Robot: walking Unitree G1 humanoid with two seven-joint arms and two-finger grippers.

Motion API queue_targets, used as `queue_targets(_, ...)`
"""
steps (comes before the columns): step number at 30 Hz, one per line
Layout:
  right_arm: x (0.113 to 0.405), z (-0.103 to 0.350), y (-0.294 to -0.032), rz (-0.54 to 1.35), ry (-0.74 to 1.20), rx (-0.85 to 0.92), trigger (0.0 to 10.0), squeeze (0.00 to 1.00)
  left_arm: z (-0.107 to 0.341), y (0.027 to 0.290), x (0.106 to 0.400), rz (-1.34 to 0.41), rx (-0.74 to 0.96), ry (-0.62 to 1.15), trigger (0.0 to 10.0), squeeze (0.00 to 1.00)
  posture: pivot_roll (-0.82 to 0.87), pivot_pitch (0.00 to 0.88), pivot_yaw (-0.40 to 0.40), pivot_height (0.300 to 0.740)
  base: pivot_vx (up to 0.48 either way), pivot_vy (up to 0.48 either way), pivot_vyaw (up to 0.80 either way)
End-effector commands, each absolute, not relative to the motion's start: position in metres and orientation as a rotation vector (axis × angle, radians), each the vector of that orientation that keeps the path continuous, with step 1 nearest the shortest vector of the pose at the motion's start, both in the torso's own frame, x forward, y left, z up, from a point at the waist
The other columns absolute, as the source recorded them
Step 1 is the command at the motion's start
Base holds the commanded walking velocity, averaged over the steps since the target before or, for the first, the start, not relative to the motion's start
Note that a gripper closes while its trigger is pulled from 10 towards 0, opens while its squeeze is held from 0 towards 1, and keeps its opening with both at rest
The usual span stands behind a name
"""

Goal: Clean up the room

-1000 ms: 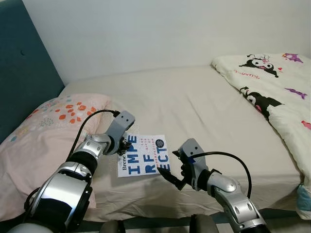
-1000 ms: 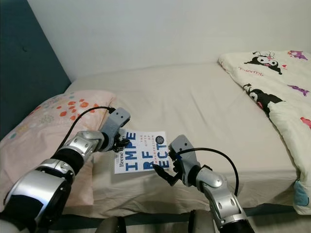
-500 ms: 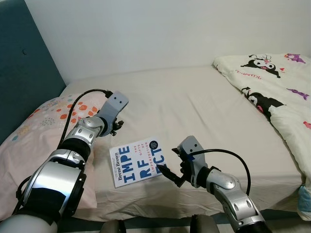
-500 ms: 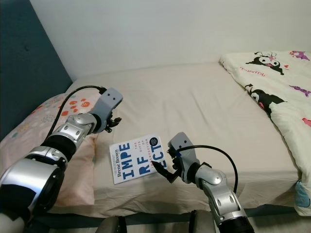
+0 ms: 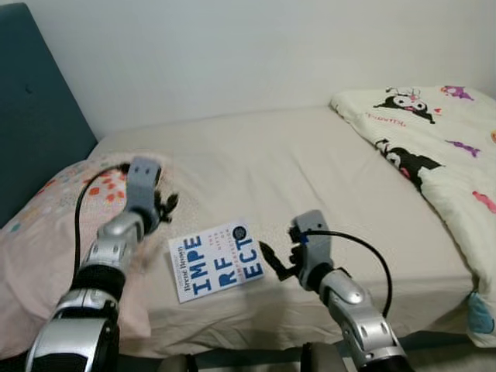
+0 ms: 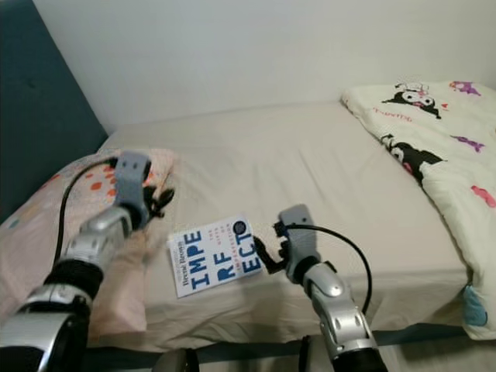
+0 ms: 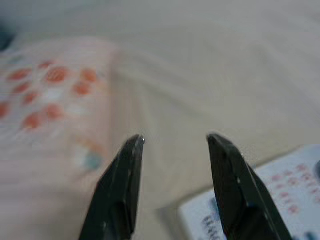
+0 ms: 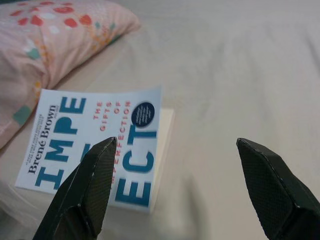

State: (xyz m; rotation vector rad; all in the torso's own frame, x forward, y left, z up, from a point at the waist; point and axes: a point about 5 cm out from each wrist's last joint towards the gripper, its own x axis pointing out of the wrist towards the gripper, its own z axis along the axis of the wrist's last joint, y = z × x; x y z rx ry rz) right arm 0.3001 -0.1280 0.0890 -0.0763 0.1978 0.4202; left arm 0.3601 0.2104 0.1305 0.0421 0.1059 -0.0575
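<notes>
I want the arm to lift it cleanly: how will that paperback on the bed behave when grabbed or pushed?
The book looks thin and soft-covered, so it probably flexes if pinched at one edge. It lies flat on the soft sheet, so a push likely slides it, maybe bunching fabric. Probably light; the open right gripper sits beside it.

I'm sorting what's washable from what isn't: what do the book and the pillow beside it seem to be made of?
The book looks like a paperback: a white, smooth card cover with printed blue letters and a thin page edge, lying flat. The pillow looks like soft woven fabric, probably cotton: matte pink with printed dots, creased and sagging. Its filling can't be judged.
</notes>
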Motion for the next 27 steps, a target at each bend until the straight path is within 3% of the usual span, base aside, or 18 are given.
queue_targets(1,0.293,0.076,-0.125,0.424,0.262,-0.086,10.0,0.0,0.123,0.213,0.343,0.023,0.027,0.083,10.0,0.0,0.0,0.034,0.03,0.59,0.0,0.0,0.0)
queue_targets(9,0.287,0.073,-0.123,0.401,0.227,-0.081,10.0,0.0,0.109,0.199,0.303,0.027,0.042,-0.025,10.0,0.0,0.0,0.017,0.012,0.59,0.0,0.0,0.0)
queue_targets(12,0.286,0.075,-0.123,0.372,0.184,-0.033,10.0,0.0,0.103,0.18,0.291,-0.015,0.066,-0.043,10.0,0.0,0.0,0.009,0.009,0.6,0.0,0.0,0.0)
queue_targets(27,0.287,0.074,-0.122,0.349,0.164,-0.044,10.0,0.0,0.105,0.163,0.282,-0.017,0.123,-0.033,10.0,0.0,0.0,0.0,0.01,0.665,0.0,0.0,0.0)
